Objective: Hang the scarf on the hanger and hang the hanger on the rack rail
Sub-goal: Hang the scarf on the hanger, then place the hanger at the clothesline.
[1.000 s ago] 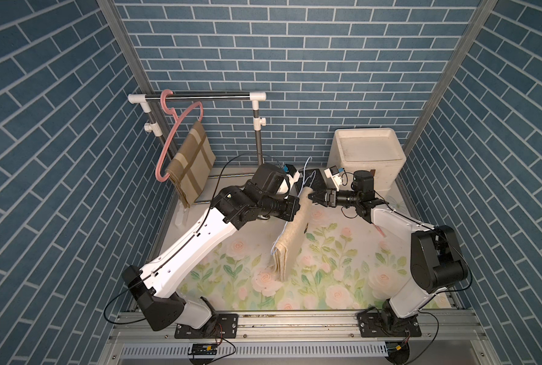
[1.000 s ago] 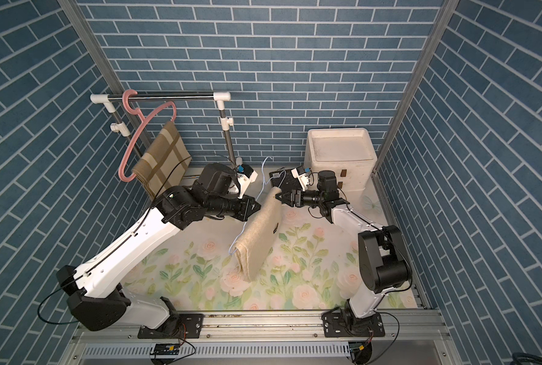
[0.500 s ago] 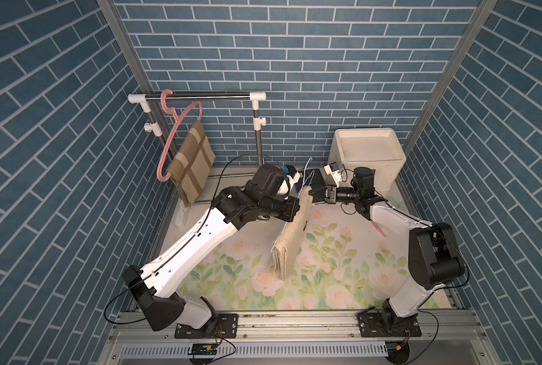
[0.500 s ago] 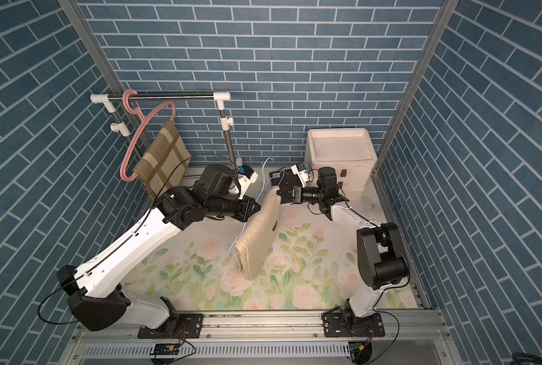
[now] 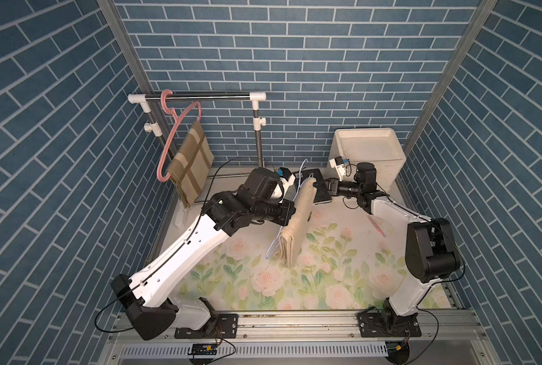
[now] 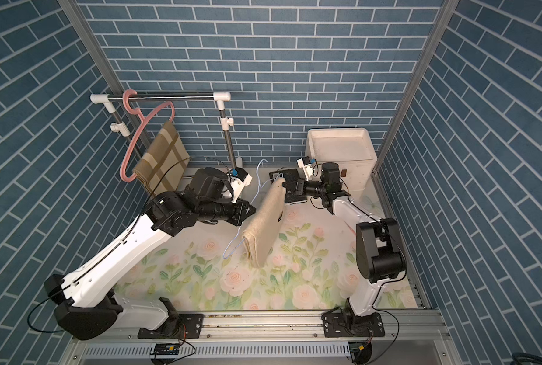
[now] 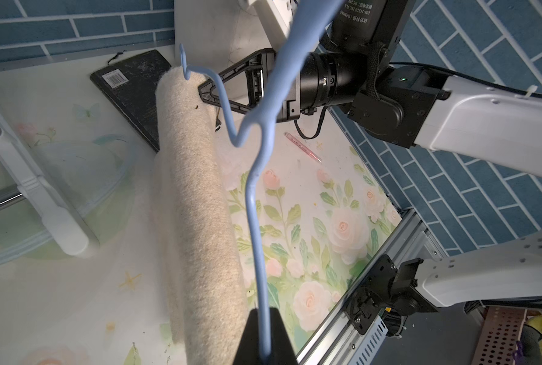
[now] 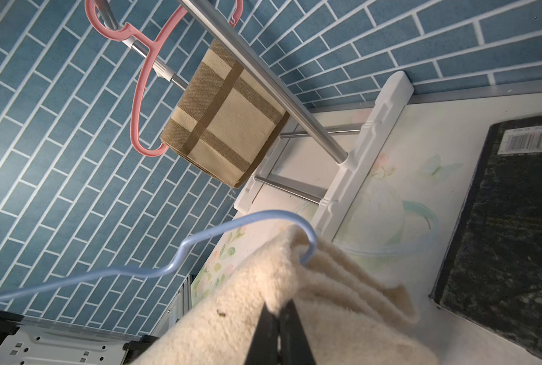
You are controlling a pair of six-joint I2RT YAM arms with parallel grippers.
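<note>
"Left gripper (image 7: 263, 335) had its jaws closed on the blue hanger (image 7: 253, 202), did you see?"

"I did. The thin wire ran right between the two black fingers, and the hanger stood out from them at a slant above the floral table (image 5: 326, 278)."

"And the scarf (image 5: 296, 221)?"

"Cream and fuzzy, folded over the hanger's bar. Both halves hung down beside each other, between the two arms. Its far end sat just beside the hanger's curled tip, near the black book (image 7: 133, 91) lying on the table."

"What about the right gripper (image 8: 277, 313)?"

"Its jaws were very narrow, only a sliver between them, and the tips were up against that far end of the scarf. Whether they actually nipped any cloth I couldn't tell from where I stood."

"Anything on the rail (image 5: 206, 95)?"

"A pink hanger (image 5: 167, 145) was hooked near its left end, with a brown plaid cloth (image 5: 190, 161) draped over it. That was well apart from the blue one. A white bin (image 5: 367, 151) stood in the back corner behind the right arm, and a pink pen (image 5: 376, 225) lay on the table near that arm."
</note>
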